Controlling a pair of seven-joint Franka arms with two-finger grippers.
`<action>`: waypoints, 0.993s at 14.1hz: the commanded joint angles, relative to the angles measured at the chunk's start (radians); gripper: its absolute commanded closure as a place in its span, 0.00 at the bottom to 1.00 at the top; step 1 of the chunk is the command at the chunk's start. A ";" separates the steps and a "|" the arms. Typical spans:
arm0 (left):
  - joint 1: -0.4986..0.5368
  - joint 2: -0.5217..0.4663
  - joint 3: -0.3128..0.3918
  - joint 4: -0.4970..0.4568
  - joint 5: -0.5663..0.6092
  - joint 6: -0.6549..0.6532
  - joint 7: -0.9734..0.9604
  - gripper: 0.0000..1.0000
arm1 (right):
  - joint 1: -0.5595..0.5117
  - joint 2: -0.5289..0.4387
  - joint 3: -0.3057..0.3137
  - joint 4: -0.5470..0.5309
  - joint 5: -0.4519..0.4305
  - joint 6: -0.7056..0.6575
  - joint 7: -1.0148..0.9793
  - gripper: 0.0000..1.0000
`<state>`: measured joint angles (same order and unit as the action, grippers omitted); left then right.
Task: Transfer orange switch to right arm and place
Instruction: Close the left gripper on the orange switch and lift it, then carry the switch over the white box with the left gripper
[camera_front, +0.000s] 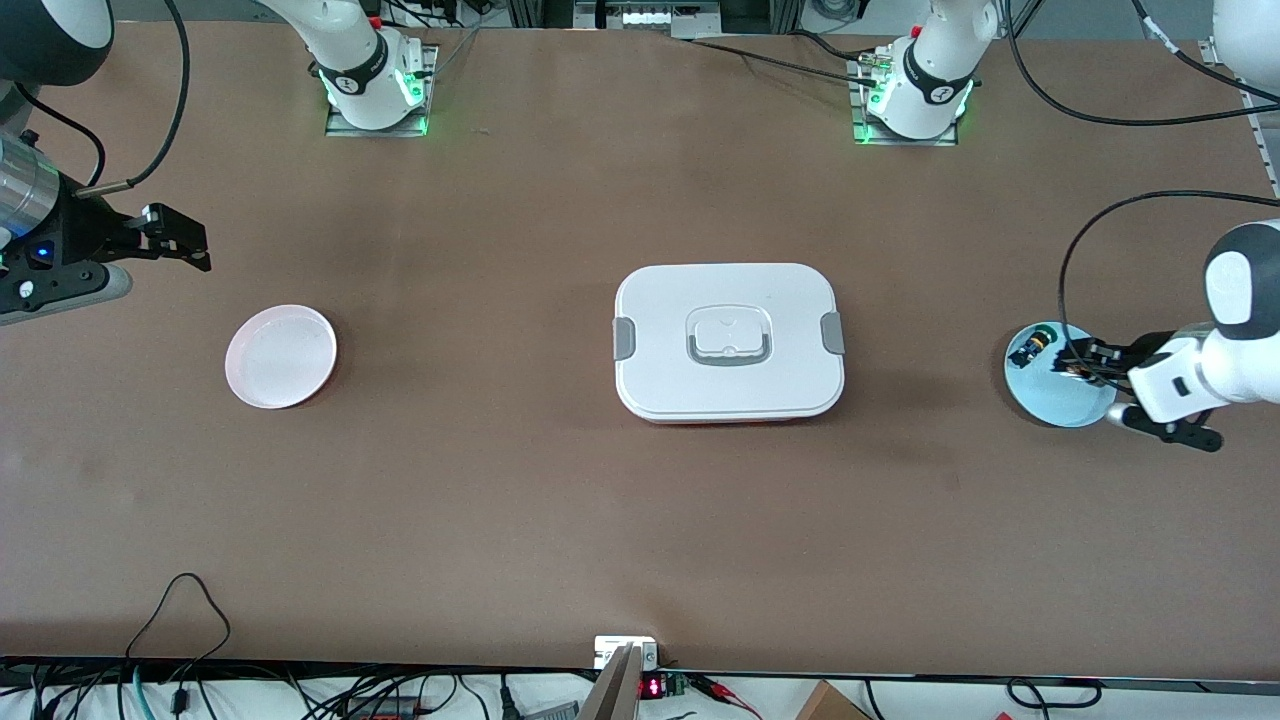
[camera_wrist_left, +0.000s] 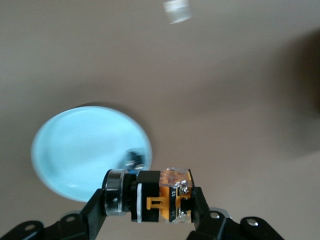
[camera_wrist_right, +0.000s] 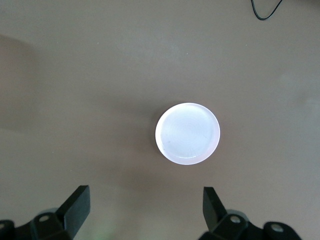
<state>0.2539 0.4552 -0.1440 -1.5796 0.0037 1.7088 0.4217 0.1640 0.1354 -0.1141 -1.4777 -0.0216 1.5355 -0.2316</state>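
Observation:
My left gripper (camera_front: 1085, 368) (camera_wrist_left: 150, 201) is shut on the orange switch (camera_wrist_left: 159, 195) (camera_front: 1077, 371), gripping it end to end. The switch has a black body, a metal ring and an orange block. It hangs well above the rim of a pale blue plate (camera_front: 1062, 402) (camera_wrist_left: 75, 150) at the left arm's end of the table. My right gripper (camera_front: 186, 246) (camera_wrist_right: 145, 201) is open and holds nothing. It hovers at the right arm's end of the table, above the tabletop beside a pink plate (camera_front: 281, 356) (camera_wrist_right: 187, 133).
A second small dark switch (camera_front: 1034, 347) (camera_wrist_left: 134, 159) lies on the blue plate. A white lidded box (camera_front: 728, 342) with grey clips stands at the middle of the table. Cables trail off the front edge.

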 joint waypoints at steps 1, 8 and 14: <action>0.011 -0.019 -0.081 0.038 -0.106 -0.111 0.039 0.82 | -0.006 -0.003 0.004 0.005 0.011 0.000 0.009 0.00; 0.011 -0.009 -0.187 0.026 -0.715 -0.141 0.276 0.83 | -0.003 0.039 0.004 0.069 0.009 0.006 0.001 0.00; -0.117 0.022 -0.200 0.013 -1.164 -0.041 0.765 0.84 | -0.037 0.041 -0.025 0.065 0.150 -0.005 -0.005 0.00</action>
<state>0.1860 0.4734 -0.3415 -1.5585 -1.0384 1.6312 1.0334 0.1541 0.1693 -0.1315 -1.4355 0.0766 1.5515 -0.2321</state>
